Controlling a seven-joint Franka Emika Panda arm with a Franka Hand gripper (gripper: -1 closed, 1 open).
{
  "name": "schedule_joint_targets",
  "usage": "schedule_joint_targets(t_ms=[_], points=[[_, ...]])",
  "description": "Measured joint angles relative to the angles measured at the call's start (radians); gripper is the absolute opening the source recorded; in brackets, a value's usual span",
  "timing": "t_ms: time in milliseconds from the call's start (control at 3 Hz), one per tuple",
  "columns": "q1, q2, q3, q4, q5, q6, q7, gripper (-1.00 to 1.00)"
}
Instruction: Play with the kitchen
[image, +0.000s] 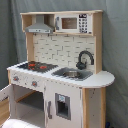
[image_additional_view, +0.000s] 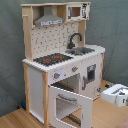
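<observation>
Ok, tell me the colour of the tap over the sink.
Black. The tap shows best in the first exterior view, curving over the grey sink.

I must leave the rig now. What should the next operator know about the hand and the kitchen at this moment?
Hand: low at the second exterior view's right edge, beside the kitchen, not touching it. Whether it is open or shut cannot be seen. It holds nothing visible.
Kitchen: upright against the grey curtain. The oven door hangs open, swung out sideways. The hob, sink and tap look untouched, with nothing on them. The small door under the sink is shut.
Done: oven door opened.
Left: knobs, tap and the other door are not handled yet.
</observation>
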Motion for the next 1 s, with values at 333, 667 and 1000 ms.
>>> schedule_joint_targets(t_ms=[333, 667, 1000], points=[[-0.070, 0.000, -0.009, 0.082, 0.000, 0.010, 0.000, 1.00], [-0.147, 0.000, -0.012, 0.168, 0.000, 0.030, 0.006, 1.00], [-0.223, 0.000, -0.012, 0.257, 0.000, 0.050, 0.018, 1.00]])
